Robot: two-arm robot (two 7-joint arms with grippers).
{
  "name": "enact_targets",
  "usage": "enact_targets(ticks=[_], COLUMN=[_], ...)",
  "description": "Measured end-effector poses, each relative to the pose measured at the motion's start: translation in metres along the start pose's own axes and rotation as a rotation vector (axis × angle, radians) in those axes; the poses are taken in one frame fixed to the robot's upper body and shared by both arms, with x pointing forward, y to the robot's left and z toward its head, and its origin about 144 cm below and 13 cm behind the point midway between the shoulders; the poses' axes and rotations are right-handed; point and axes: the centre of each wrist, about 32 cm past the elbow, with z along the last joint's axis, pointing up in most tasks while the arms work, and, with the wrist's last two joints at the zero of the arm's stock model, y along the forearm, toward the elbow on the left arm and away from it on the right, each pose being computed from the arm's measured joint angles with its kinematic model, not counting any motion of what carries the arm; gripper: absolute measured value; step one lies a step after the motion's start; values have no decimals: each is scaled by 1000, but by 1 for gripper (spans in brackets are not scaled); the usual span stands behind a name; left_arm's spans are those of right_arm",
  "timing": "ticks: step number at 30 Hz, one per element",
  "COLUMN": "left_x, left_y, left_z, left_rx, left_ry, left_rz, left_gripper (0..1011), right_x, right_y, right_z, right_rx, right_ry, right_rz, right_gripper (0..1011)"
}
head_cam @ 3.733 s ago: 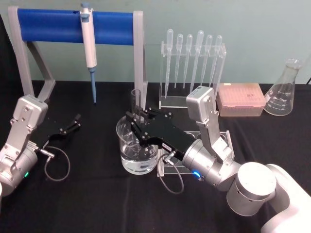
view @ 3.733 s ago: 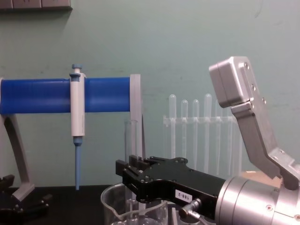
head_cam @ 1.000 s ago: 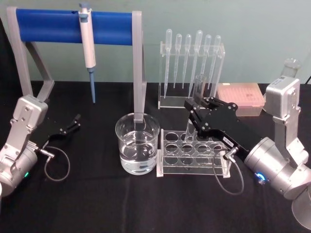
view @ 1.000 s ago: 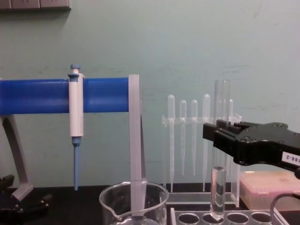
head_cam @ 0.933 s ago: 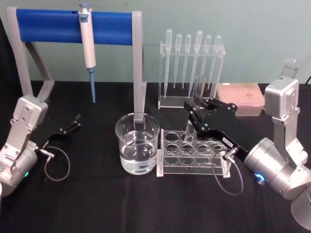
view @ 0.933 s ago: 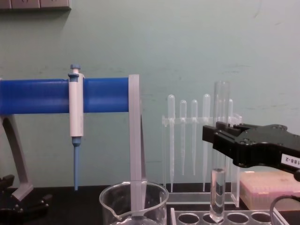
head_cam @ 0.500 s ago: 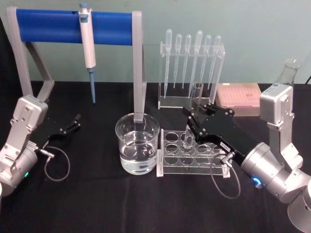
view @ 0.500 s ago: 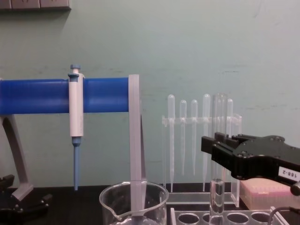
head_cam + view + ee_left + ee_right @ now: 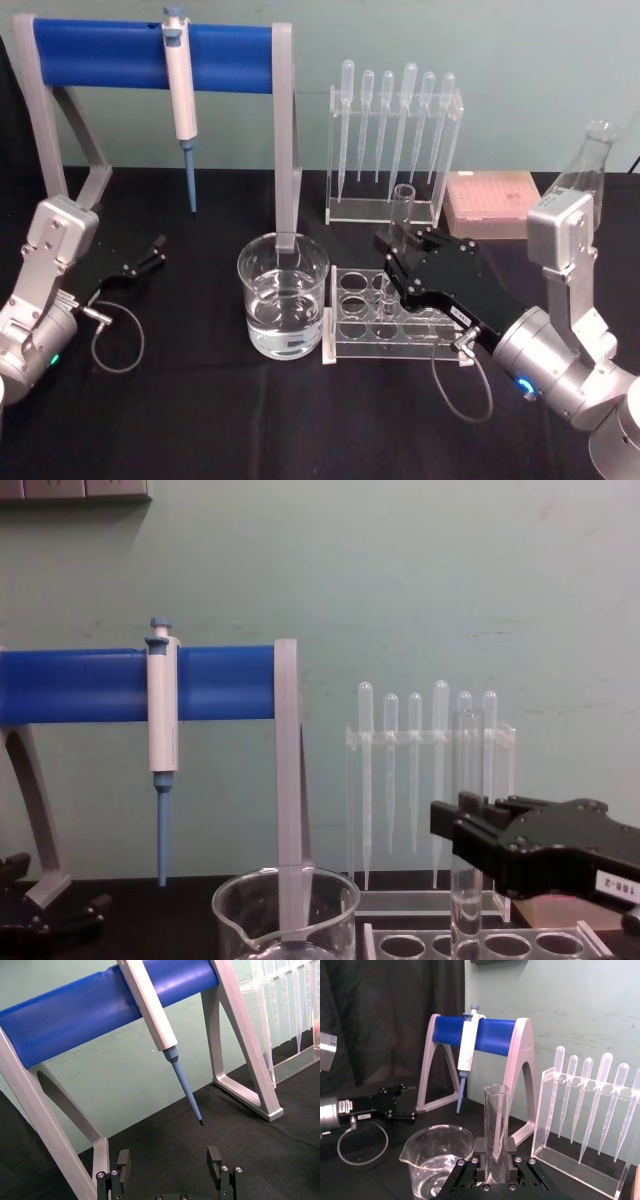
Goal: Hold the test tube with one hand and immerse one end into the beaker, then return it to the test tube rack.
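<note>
The test tube (image 9: 402, 207) stands upright with its lower end down in a hole of the clear tube rack (image 9: 352, 300). My right gripper (image 9: 392, 258) is shut on the tube's middle; in the right wrist view the tube (image 9: 496, 1120) rises from between the black fingers (image 9: 511, 1149). In the chest view the tube (image 9: 466, 780) reaches down into the rack (image 9: 400, 946). The beaker (image 9: 283, 296), part full of water, stands just left of the rack, apart from the tube. My left gripper (image 9: 169, 1160) is open and parked at the far left of the table.
A blue-barred stand (image 9: 150, 45) holding a pipettor (image 9: 181, 90) spans the back left. Behind the tube rack stands a clear rack of pipettes (image 9: 395, 130), with a pink tip box (image 9: 495, 205) and a conical flask (image 9: 585, 165) to its right.
My right gripper has moved away from the beaker with the test tube, sinking the tube's lower end into the rack. The left arm has not moved.
</note>
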Motion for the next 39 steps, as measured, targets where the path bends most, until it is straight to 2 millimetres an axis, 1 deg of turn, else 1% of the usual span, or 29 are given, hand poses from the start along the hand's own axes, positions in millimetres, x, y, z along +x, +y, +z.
enact_targets(ticks=[28,39], left_x=[0,0], left_y=[0,0], left_z=[0,0], left_rx=[0,0], left_ry=[0,0], left_rz=[0,0], left_gripper=[1000,1000], right_x=[-6,-8], right_y=[-5,-7], right_z=[-22,-28], right_rx=[-30,-35], right_ry=[2,6], right_rz=[0,0], right_gripper=[228,227])
